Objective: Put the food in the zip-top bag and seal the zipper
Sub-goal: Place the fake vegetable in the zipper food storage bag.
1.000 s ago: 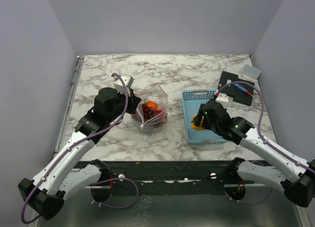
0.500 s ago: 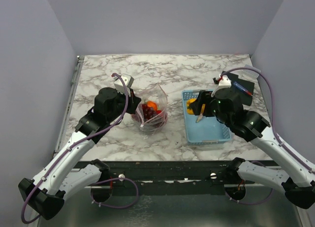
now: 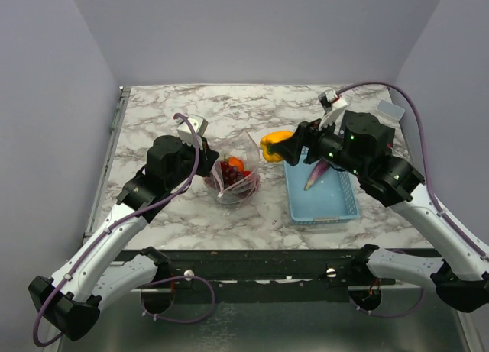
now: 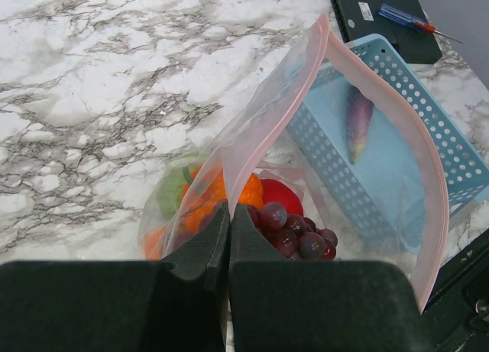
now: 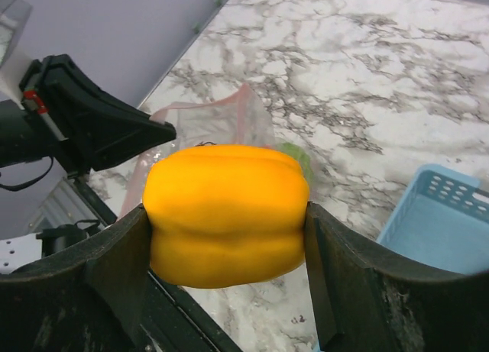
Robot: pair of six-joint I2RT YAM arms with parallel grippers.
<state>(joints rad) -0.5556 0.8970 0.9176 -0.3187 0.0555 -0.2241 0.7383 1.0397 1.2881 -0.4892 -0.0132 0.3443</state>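
- The right end effector [image 5: 228,241] grips the yellow pepper [image 5: 221,192] between both fingers, aloft.
- Just below and ahead of it sits the zip-top bag [image 5: 206,130], part filled.
- The left end effector [image 4: 229,226] is clamped on the bag's rim, propping the mouth wide.
- Step in hand, I judge: carrying the pepper over; next, lower it into the mouth and release.
- Behind the right end effector, the eggplant [image 3: 315,176] lies in the basket [image 3: 336,207]; the zipper [image 4: 432,192] is unsealed.
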